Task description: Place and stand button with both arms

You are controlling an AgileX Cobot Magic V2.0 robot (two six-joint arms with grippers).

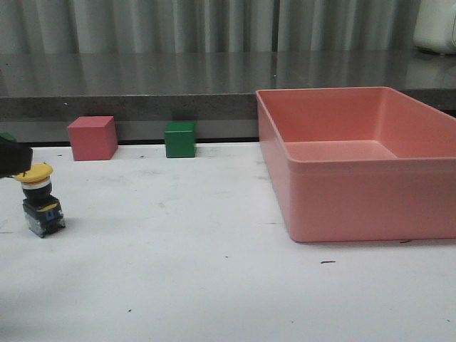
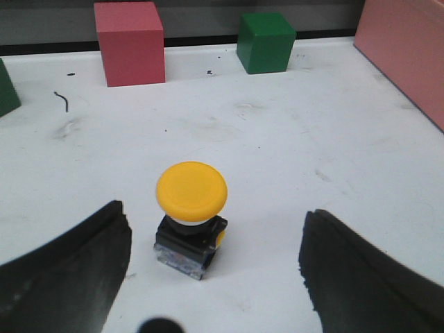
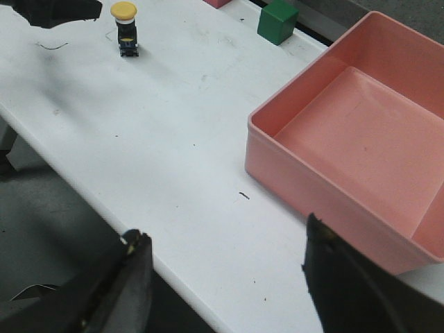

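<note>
Left wrist view shows the button (image 2: 191, 218) standing upright, untouched, between the left gripper's (image 2: 215, 267) wide-spread jaws; right gripper (image 3: 225, 277) likewise gapes empty.

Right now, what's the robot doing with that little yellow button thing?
The button is standing upright on the white table, yellow cap on top. The left gripper hangs over it with its fingers spread wide on either side, not touching it. The right gripper is open too, far off near the table's front edge by the empty pink bin. A pink cube and a green cube sit at the back, untouched.
</note>
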